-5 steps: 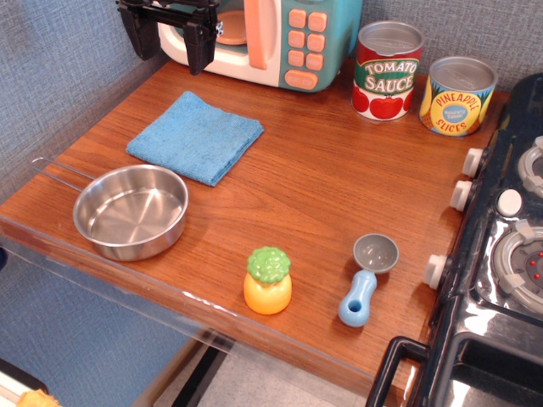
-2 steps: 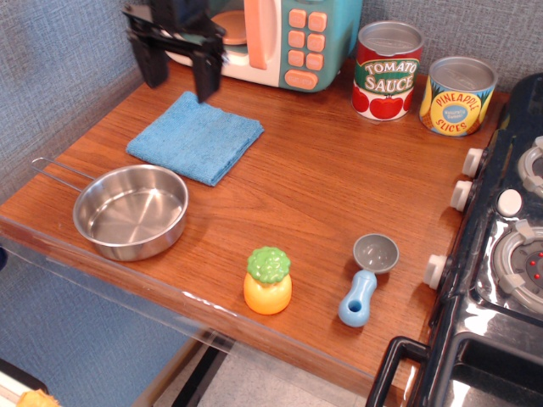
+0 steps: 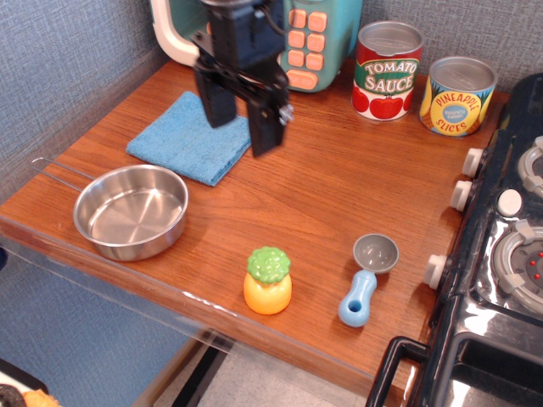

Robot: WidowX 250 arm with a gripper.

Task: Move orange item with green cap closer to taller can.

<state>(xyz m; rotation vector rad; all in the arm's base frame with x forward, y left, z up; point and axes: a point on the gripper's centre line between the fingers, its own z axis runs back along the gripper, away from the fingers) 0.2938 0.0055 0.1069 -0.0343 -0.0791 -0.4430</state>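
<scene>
The orange toy pineapple with a green leafy top (image 3: 268,281) stands upright near the table's front edge. The red "Tomato Sauce" can (image 3: 387,71) stands at the back, right of the toy microwave. My gripper (image 3: 241,116) hangs open and empty over the right edge of the blue cloth, its two black fingers (image 3: 265,124) pointing down. It is well behind and a little left of the pineapple, and left of the can.
A blue folded cloth (image 3: 182,136) lies at the left, a steel pan (image 3: 131,210) in front of it. A blue scoop with a grey bowl (image 3: 366,279) lies right of the pineapple. A "Pineapple Slices" can (image 3: 457,95), a toy microwave (image 3: 307,38) and a black stove (image 3: 509,237) border the wooden table (image 3: 339,186).
My gripper has moved from the back left corner to the right and toward the front, now over the cloth's right edge. Nothing else has moved.
</scene>
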